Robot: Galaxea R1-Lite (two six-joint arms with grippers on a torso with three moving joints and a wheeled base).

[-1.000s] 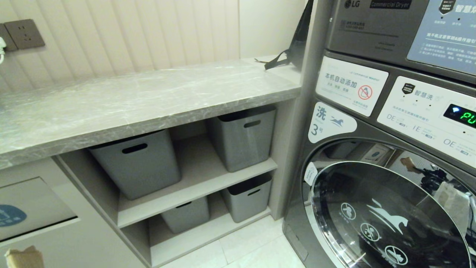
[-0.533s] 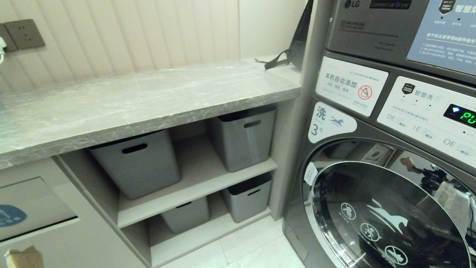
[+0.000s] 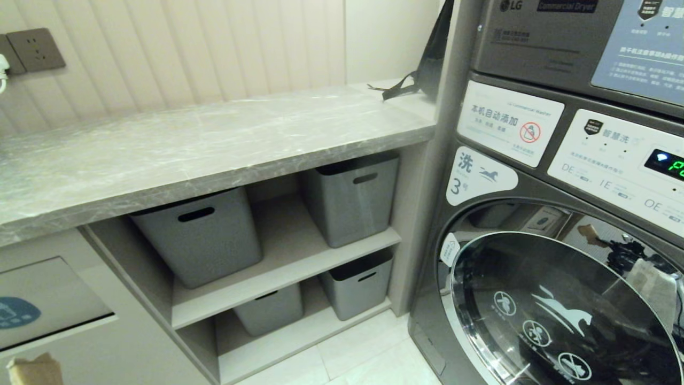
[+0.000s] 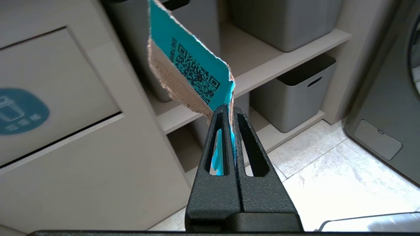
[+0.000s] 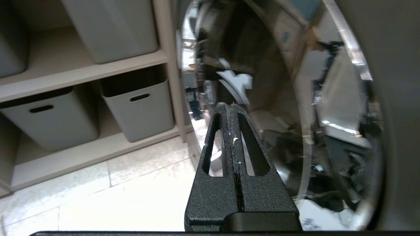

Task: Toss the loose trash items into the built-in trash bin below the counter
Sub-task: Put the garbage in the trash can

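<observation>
The left tool (image 4: 229,109) is pressed together on the teal scrap (image 4: 193,70), pinching its lower edge so the rest stands up past the tips. Torn brown fibre along the edge suggests thin card: light, fairly stiff, dry and not slippery, though a pinch this near the edge could let it pivot or tear. It should drop freely once released. A hold nearer its middle would steady it.

The scrap hangs in front of the shelves, just right of the bin flap (image 4: 49,98) with its blue sticker (image 4: 20,111); the flap looks shut.

The right tool (image 5: 230,106) is pressed together on nothing, facing the washer door (image 5: 295,98).

Only the left wrist view shows the grip and the teal printed face. The head view shows just a brown corner of the scrap (image 3: 33,370) below the flap (image 3: 48,299), plus the counter (image 3: 214,144) above it, where no other trash shows, only a black strap (image 3: 401,91) at the far end.
</observation>
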